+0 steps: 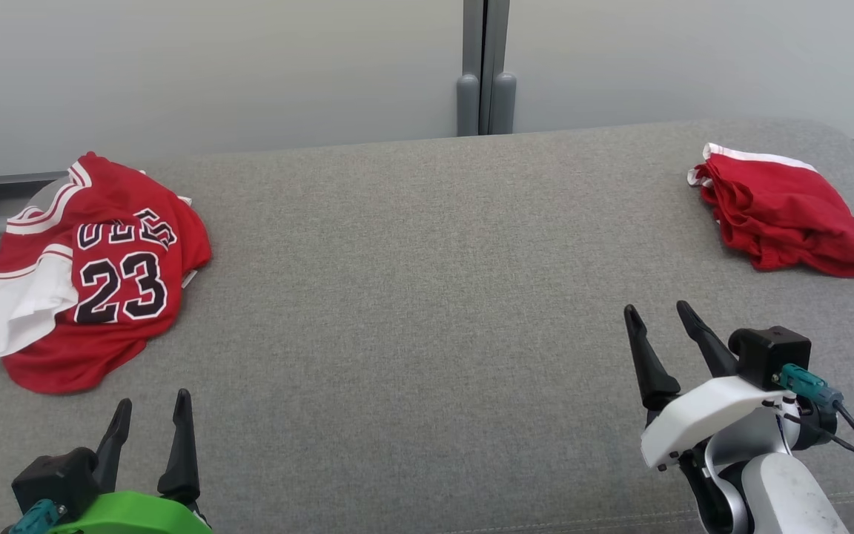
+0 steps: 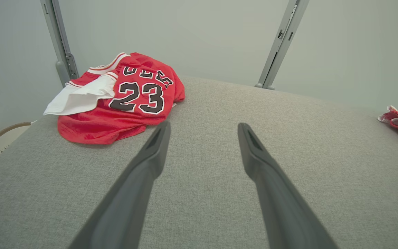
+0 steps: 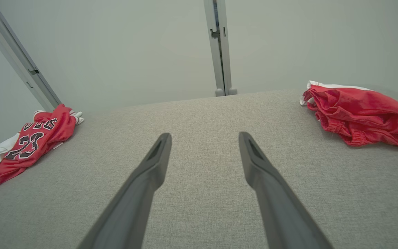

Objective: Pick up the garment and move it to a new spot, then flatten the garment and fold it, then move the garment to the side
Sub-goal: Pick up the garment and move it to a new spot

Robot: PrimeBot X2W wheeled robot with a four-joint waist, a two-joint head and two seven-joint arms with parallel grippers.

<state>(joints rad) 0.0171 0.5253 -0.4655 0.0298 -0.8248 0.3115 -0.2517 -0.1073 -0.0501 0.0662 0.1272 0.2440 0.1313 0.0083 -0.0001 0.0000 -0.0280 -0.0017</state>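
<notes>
**Garment pile update: red jersey (image 1: 101,274) on my left, red shorts (image 1: 783,211) on my right**

ok so here's where things are. The jersey is a crumpled heap at the far left of the grey fabric-topped desk (image 1: 427,297), right up against the left edge. The black "23" faces up, the lettering above it is folded over so I can't read it, and a white part of it sticks out on the left side. The shorts are bunched up over at the far right corner, with a white band showing along the back edge. The two are well apart, with a big bare stretch of grey between them.

My left pincer (image 1: 153,400) is released, fingers spread wide with nothing between them, hanging over the near left part of the desk. In my left wrist view the jersey sits just past my left fingertip (image 2: 161,138), near but not touching.

My right pincer (image 1: 657,308) is released and empty too. It's over the near right side, with the shorts ahead of it and off to the right, apart from the fingers.

Behind the desk there's a pale wall with a grey post (image 1: 485,74) running up the middle
</notes>
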